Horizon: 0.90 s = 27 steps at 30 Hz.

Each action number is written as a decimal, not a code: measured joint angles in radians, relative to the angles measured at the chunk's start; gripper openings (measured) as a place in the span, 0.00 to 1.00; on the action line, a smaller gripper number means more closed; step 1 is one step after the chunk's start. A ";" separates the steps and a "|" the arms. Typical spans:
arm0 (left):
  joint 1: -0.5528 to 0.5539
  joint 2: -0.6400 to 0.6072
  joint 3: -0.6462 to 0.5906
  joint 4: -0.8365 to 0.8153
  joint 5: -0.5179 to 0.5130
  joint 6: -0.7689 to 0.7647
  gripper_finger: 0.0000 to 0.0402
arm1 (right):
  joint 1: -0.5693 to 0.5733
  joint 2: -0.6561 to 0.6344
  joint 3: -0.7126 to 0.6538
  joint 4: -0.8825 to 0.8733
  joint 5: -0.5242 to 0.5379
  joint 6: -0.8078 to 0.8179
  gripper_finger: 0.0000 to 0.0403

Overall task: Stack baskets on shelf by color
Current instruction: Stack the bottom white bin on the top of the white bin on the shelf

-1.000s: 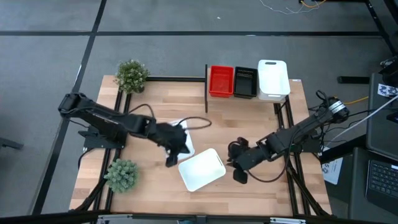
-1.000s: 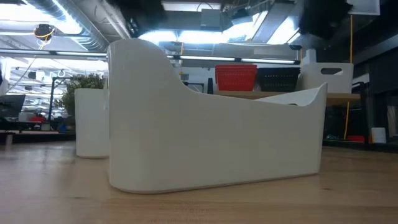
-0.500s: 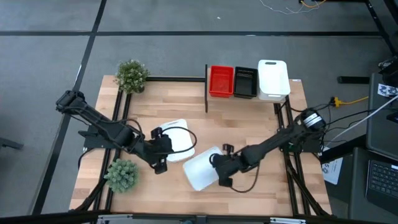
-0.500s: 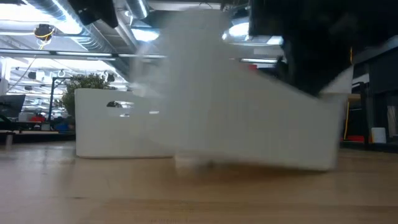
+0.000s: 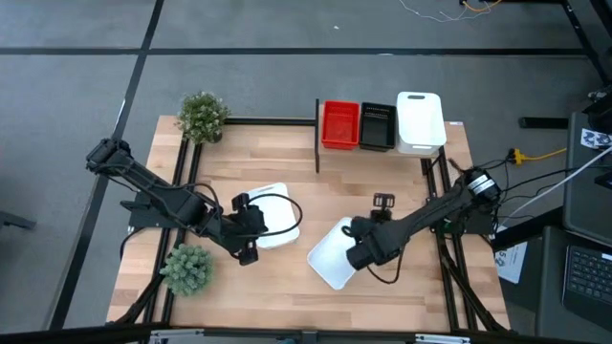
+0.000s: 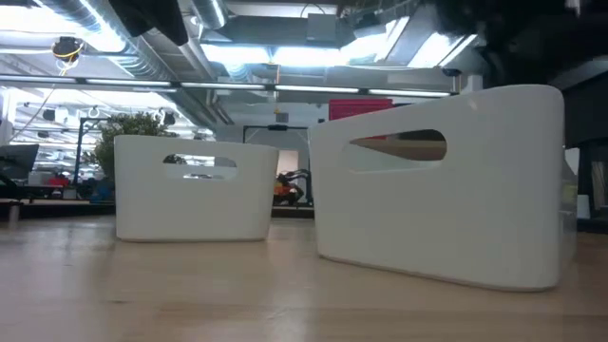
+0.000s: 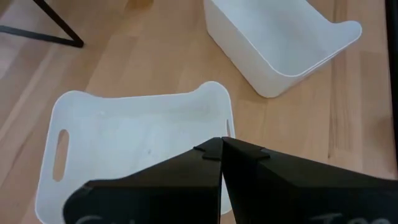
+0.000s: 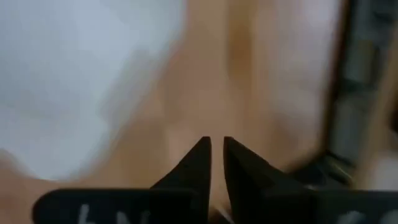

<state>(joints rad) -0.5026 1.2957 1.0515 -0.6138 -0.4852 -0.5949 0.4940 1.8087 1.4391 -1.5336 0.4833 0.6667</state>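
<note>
Two arms, both dark, near-black, slim jointed links with rounded joint housings. Left arm (image 5: 158,196): bulkier dark block at base end, black cable looping out near wrist. Right arm (image 5: 435,212): light silver-white ring at joint near base, thin black cable trailing under forearm. Left end effector (image 7: 221,148): two flat matte-black fingers, wedge-shaped, tapering to points; faint pale lettering on lower housing. Right end effector (image 8: 216,146): same black tapered fingers, pale markings on body below.
</note>
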 joint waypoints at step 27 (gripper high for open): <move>-0.001 0.000 -0.001 -0.071 -0.031 0.005 0.00 | 0.055 0.172 0.034 0.797 -0.534 0.003 0.11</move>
<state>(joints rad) -0.5037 1.2961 1.0504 -0.6846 -0.5163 -0.5900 0.5492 1.9811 1.4727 -0.7366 -0.0505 0.6698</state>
